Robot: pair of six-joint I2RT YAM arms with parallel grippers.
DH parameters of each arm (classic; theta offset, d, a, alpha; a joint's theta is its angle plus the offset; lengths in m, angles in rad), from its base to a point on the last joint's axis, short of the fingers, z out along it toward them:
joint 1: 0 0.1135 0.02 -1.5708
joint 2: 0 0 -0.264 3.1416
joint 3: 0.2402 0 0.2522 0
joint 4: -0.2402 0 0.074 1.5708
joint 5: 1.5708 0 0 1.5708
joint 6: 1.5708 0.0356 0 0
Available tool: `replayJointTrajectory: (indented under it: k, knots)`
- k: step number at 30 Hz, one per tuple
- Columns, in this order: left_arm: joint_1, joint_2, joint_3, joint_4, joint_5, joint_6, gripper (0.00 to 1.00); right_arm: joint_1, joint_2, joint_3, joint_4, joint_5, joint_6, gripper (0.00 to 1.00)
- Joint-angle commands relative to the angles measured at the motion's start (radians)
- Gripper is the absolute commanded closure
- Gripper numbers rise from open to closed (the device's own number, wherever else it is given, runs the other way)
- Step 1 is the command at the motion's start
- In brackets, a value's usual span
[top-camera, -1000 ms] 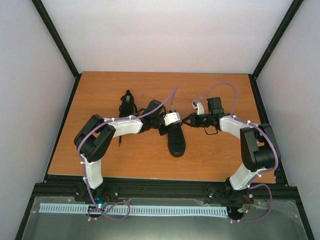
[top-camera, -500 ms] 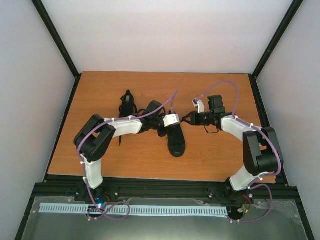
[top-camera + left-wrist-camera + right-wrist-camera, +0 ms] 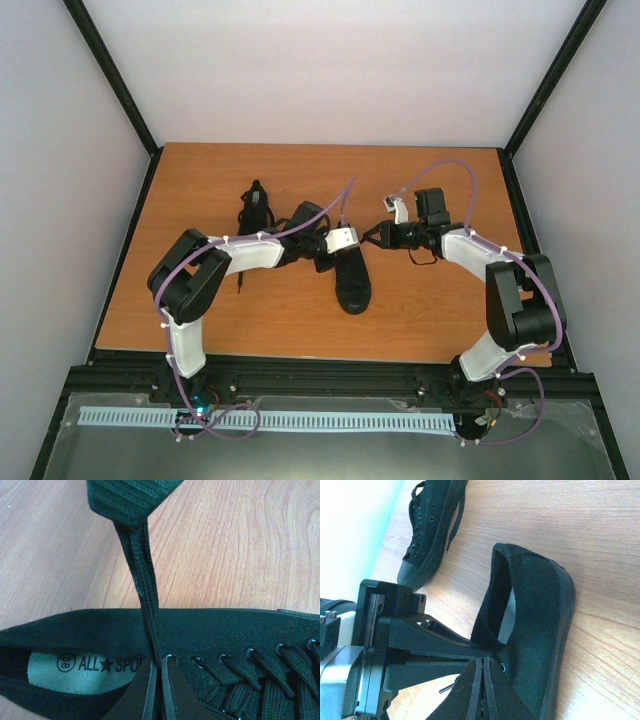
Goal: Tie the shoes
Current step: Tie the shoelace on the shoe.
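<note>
1. left gripper [image 3: 156,680]: the jaws are closed right down on the lace [image 3: 144,585], which is pinched just beside the top eyelet [image 3: 170,657]. A second ago the jaws were visibly apart, so this clamp has only just been made.
2. right gripper [image 3: 481,676]: the jaws are pressed together, as they were throughout that second. In the left wrist view its ribbed tip is seen at the far end of the same lace, which appears to be held there.
3. lace: one flat black run is drawn fairly straight from the eyelet up to the right gripper's tip. It is now gripped at two places.
4. near shoe [image 3: 352,285]: it lies at the middle of the table [image 3: 440,310] with its toe toward the arms. Both gripper tips meet at its collar. It has not been shifted between the overhead pictures.
5. far shoe [image 3: 257,205]: it lies well apart to the left rear, untouched, with its laces loose.
6. Assessment: no loop or knot has been formed on either shoe. The fresh second grip is judged to be a handover or an anchor for the first crossing. The task is judged to be at an early stage.
</note>
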Motion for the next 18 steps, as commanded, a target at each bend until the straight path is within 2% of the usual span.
replayJointTrajectory:
  k: [1, 6, 8, 10, 14, 18]
  knots:
    - [0.007, 0.008, -0.017, -0.020, 0.006, -0.024, 0.99, 0.003, 0.006, 0.032, 0.006, 0.008, -0.011, 0.97]
    - [0.007, -0.013, -0.012, -0.018, 0.024, -0.025, 0.97, 0.003, 0.006, 0.029, 0.007, 0.016, -0.009, 0.92]
    - [0.007, -0.031, -0.002, -0.013, 0.053, -0.029, 0.75, 0.003, 0.006, 0.031, 0.005, 0.026, -0.010, 0.87]
    - [0.007, -0.052, 0.011, -0.018, 0.078, -0.030, 0.60, 0.004, 0.007, 0.034, 0.000, 0.049, -0.010, 0.80]
    - [0.007, -0.104, 0.028, -0.051, 0.067, -0.006, 0.43, 0.004, 0.003, 0.034, -0.012, 0.072, -0.014, 0.73]
    - [0.006, -0.163, 0.029, -0.155, 0.057, 0.058, 0.29, 0.003, -0.006, 0.031, -0.016, 0.091, -0.014, 0.69]
